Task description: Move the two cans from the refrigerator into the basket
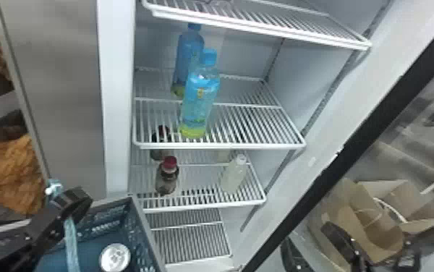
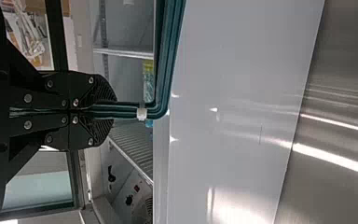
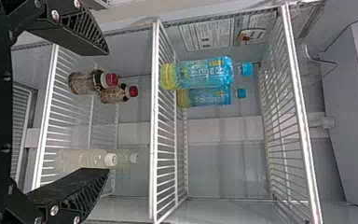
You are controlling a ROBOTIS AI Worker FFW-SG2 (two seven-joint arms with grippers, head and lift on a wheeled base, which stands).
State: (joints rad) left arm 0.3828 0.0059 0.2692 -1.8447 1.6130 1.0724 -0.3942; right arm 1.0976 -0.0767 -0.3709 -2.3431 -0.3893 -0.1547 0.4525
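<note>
Head view: one can (image 1: 115,257), basketed

Can: silvery end up, inside the basket (image 1: 106,226). Left gripper (image 2: 105,110): clenched on the basket. Right gripper (image 3: 108,111): spread, empty, facing refrigerator shelves (image 1: 249,145) beyond the basket. Bottles (image 1: 200,97): standing on those shelves. Step, as judged: first can delivered, second unconfirmed; next move calls for locating it, then lowering it beside the first. Obscured: basket's near part, cut off; a second can there cannot be ruled out.

Black arms (image 1: 8,246), round silver screws (image 2: 27,98), tapered fingers (image 3: 70,37) with ridged sides.
</note>
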